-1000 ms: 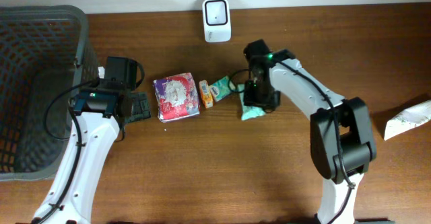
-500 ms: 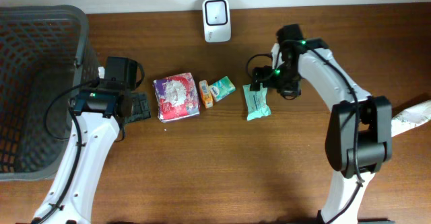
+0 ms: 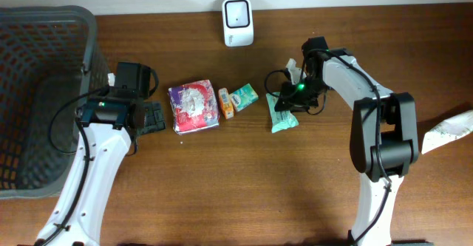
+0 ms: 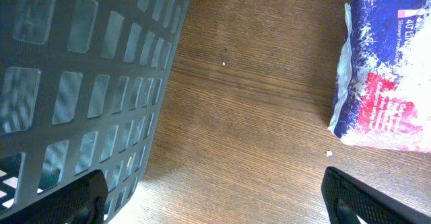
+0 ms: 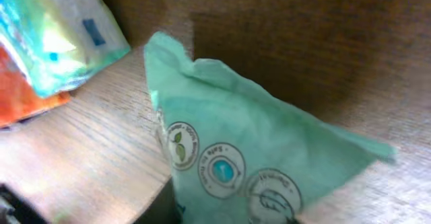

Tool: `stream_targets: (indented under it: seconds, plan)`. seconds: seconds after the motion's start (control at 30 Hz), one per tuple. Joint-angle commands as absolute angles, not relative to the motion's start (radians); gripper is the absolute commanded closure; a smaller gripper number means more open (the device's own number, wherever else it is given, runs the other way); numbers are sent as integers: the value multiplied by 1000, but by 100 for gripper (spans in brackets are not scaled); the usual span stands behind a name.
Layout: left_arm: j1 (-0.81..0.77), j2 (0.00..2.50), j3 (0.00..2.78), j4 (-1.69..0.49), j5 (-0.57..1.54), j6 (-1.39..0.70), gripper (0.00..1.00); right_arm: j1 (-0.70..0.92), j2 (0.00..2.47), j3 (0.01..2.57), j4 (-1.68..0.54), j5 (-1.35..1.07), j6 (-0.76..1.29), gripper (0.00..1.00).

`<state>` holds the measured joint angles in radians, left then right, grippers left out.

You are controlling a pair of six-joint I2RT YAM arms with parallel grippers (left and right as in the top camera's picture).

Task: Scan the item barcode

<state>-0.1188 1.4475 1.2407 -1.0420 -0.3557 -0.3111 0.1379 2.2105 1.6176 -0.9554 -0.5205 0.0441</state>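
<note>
A mint-green wipes pack (image 3: 283,117) lies on the table right of centre. My right gripper (image 3: 291,97) sits at its upper end. In the right wrist view the pack (image 5: 256,150) fills the lower frame and runs down between the jaws, so the right gripper (image 5: 229,216) is shut on it; only a dark finger (image 5: 160,207) shows. The white scanner (image 3: 238,21) stands at the table's far edge. My left gripper (image 3: 151,117) rests open beside the basket, with bare wood between its fingertips (image 4: 75,198).
A dark mesh basket (image 3: 29,24) fills the left side. A purple-and-white pack (image 3: 194,106), a small orange pack (image 3: 226,103) and a small teal packet (image 3: 243,96) lie mid-table. A white bag (image 3: 446,131) lies at the right edge.
My right gripper let go of the mint-green pack, swung out to the right opened wide, then came back and closed on the pack's upper end. The left arm has not moved.
</note>
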Motion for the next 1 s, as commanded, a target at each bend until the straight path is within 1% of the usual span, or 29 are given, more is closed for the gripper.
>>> stream_targets:
  seconds: [0.0,0.03,0.1,0.17,0.23,0.3,0.43,0.53,0.63,0.67,0.7,0.73,0.77,0.8,0.83,0.97]
  plan:
    - [-115,1444,1240,-1040,-355,-322,1,142,2230,1635,-1000,-542,30,87]
    - [-115,1444,1240,-1040,-355,-322,1,142,2228,1654,-1021,-541,30,87]
    - [-115,1444,1240,-1040,-355,-322,1,143,2226,1779,-1142,-492,30,96]
    - [-115,1444,1240,-1040,-355,-322,1,151,2226,1954,-1295,-319,37,96]
    - [-115,1444,1240,-1040,-355,-322,1,177,2226,2072,-1395,-47,161,96]
    - [-115,1444,1240,-1040,-355,-322,1,220,2227,2089,-1445,241,322,96]
    - [-115,1444,1240,-1040,-355,-322,1,297,2230,1998,-1441,492,520,96]
    - [-115,1444,1240,-1040,-355,-322,1,337,2231,1897,-1371,513,537,96]
    - [-115,1444,1240,-1040,-355,-322,1,367,2231,1852,-1329,416,536,96]
    - [-115,1444,1240,-1040,-355,-322,1,373,2230,1855,-1320,399,536,93]
    - [-115,1444,1240,-1040,-355,-322,1,373,2230,1862,-1320,400,531,86]
    - [-115,1444,1240,-1040,-355,-322,1,373,2230,1868,-1322,402,528,67]
    - [-115,1444,1240,-1040,-355,-322,1,371,2230,1880,-1332,408,516,62]
    - [-115,1444,1240,-1040,-355,-322,1,371,2230,1900,-1346,408,484,54]
    - [-115,1444,1240,-1040,-355,-322,1,371,2230,1918,-1357,408,466,50]
    - [-115,1444,1240,-1040,-355,-322,1,373,2230,2017,-1438,385,450,49]
